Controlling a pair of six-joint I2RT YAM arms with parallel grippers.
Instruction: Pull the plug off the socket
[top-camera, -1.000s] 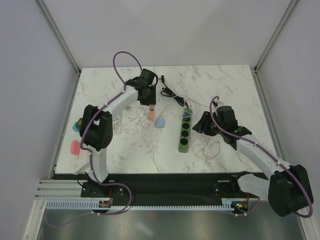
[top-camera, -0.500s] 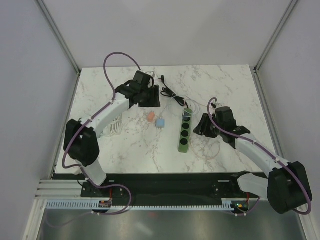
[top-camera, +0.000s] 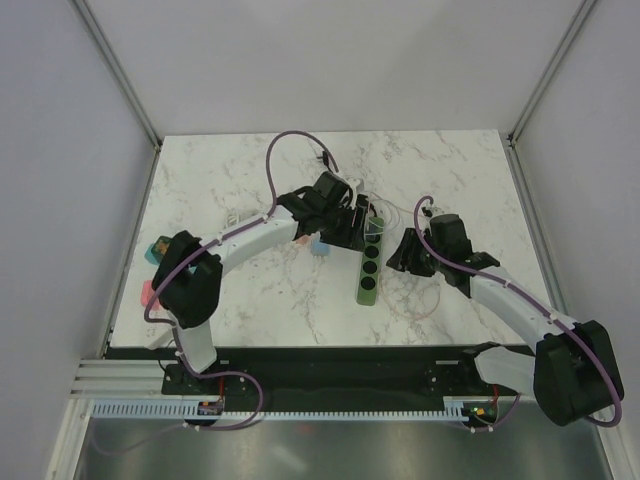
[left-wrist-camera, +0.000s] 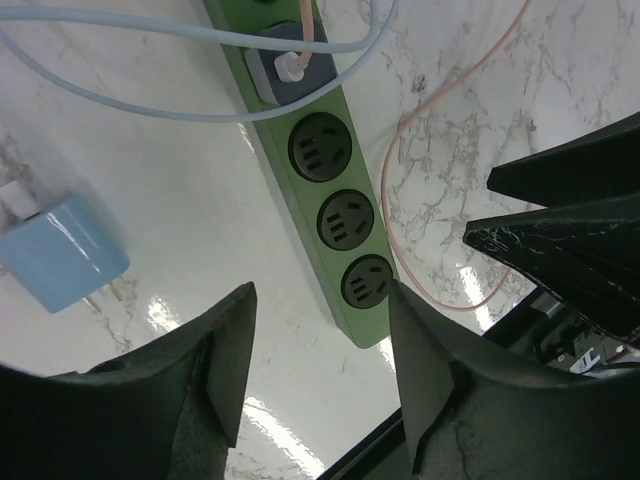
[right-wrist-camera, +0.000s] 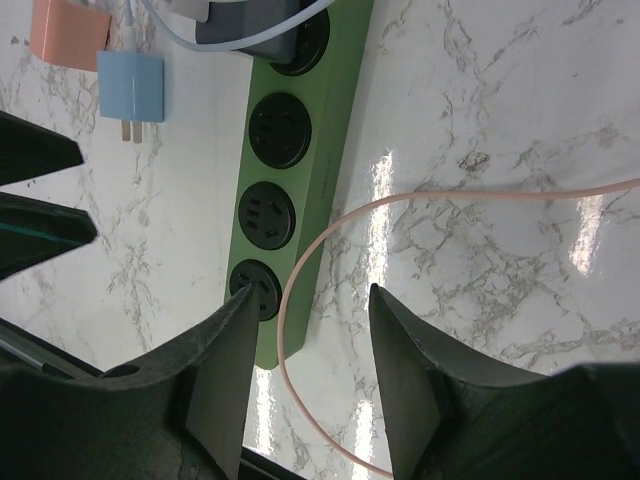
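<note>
Green socket strip (top-camera: 369, 262) now sits beneath the left tool (left-wrist-camera: 320, 288).

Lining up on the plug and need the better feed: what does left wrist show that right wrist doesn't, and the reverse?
Left wrist only: the whole plug; right wrist crops it at the top edge. Right wrist only: an orange charger. Both: the strip with three empty sockets, the blue charger, the peach cable, and the left hand and right hand, both open.
</note>
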